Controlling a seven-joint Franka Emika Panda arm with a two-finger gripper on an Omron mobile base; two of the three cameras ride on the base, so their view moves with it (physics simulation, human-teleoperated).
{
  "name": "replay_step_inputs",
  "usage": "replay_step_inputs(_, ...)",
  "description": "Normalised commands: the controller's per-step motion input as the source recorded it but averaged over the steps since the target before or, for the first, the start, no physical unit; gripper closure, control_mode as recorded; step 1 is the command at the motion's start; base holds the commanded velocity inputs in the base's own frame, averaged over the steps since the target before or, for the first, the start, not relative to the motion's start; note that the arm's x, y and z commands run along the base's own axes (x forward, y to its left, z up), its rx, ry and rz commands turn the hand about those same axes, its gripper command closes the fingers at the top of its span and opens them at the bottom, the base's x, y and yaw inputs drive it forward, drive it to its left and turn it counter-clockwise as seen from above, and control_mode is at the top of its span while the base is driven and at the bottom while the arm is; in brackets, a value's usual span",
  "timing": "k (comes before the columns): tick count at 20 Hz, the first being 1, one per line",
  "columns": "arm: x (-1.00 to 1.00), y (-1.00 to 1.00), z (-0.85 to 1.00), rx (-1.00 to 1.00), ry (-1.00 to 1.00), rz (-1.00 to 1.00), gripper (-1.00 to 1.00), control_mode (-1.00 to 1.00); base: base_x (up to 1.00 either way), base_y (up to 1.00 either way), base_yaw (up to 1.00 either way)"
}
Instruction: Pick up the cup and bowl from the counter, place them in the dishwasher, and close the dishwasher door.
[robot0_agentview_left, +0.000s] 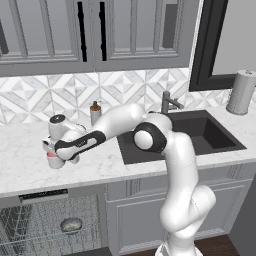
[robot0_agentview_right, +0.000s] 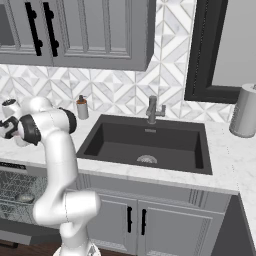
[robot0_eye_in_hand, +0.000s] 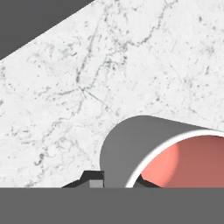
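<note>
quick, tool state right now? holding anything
tool: closed on the wall of the cup, one tip outside and one inside, over the counter.

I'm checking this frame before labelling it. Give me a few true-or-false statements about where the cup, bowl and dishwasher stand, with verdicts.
1. The gripper is shut on the cup's wall. True: one fingertip sits outside the wall, the other inside the pink interior.
2. The bowl lies on the counter. False: it sits in the dishwasher's wire rack.
3. The dishwasher is closed. False: its racks are exposed below the counter edge.
4. A soap dispenser stands by the backsplash, left of the sink. True.
5. The cup is inside the sink. False: it is at the gripper, over the counter left of the sink.
</note>
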Motion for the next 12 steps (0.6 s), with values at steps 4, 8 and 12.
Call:
replay_step_inputs(4, -1.00, -0.64, -0.17, 0.00, -0.15, -0.24, 1.00, -1.00, 0.00, 0.00, 0.00)
replay_step_inputs(8, -1.00, -0.65, 0.01, 0.04, -0.13, -0.27, 1.00, -1.00, 0.00, 0.00, 0.00)
replay_step_inputs(12, -1.00, -0.23, 0.47, 0.05, -0.01, -0.26, 1.00, -1.00, 0.00, 0.00, 0.00)
